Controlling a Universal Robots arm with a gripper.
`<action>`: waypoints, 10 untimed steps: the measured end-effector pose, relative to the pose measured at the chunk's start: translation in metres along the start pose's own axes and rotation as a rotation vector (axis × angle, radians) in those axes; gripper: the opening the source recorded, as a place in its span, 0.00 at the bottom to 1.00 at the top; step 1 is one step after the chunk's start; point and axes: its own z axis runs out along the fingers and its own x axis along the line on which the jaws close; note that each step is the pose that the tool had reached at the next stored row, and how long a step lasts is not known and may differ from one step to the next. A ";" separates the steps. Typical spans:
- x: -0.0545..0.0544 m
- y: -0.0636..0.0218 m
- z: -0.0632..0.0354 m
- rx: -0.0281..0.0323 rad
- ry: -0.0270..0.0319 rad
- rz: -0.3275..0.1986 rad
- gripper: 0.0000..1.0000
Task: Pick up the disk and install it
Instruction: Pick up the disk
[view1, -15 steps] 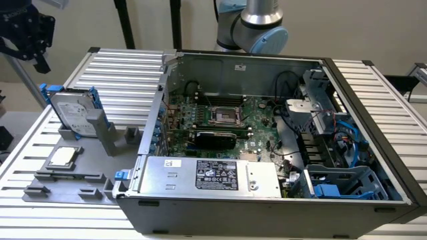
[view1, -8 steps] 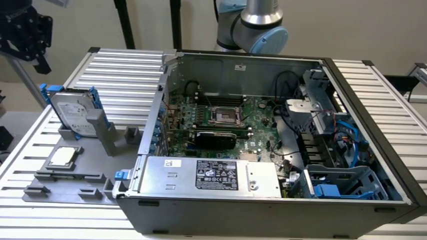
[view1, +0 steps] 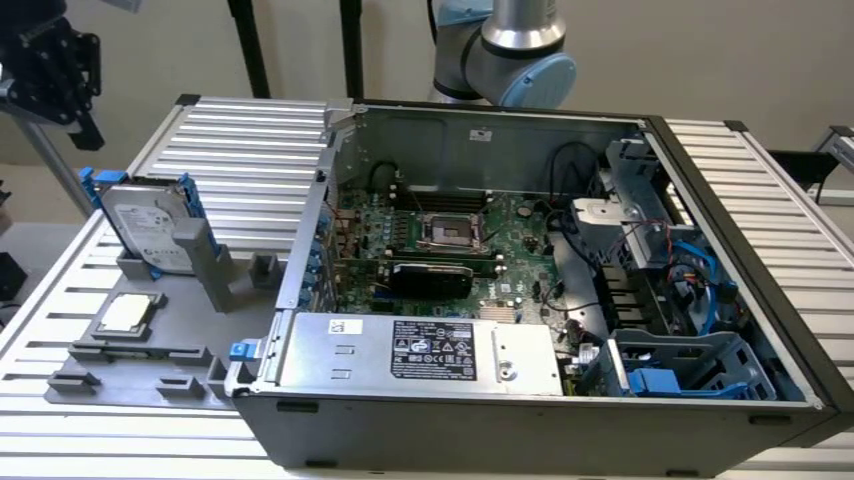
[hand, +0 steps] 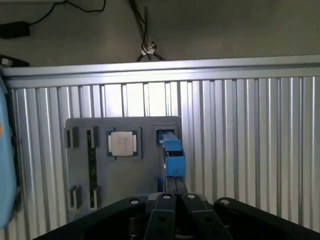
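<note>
disk (view1: 144, 225) standing on edge in a slot of the grey holder plate (view1: 147, 372), on the ribbed metal surface (view1: 254, 150) at the exterior view's left of the open computer case (view1: 467, 125). its long axis looks upright, with the blue carrier framing it. jaws pressed together, holding nothing, hang above and well apart from it. in the wrist view the disk's thin blue edge lines up with them. 1 square chip (view1: 124, 313) lies flat nearby.
</note>
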 end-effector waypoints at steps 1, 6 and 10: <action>0.000 0.0001 0.0003 0.0001 0.0001 -0.013 0.11; 0.000 0.0002 0.0010 0.0004 0.0002 -0.027 0.12; 0.000 0.0002 0.0026 0.0020 0.0000 -0.027 0.24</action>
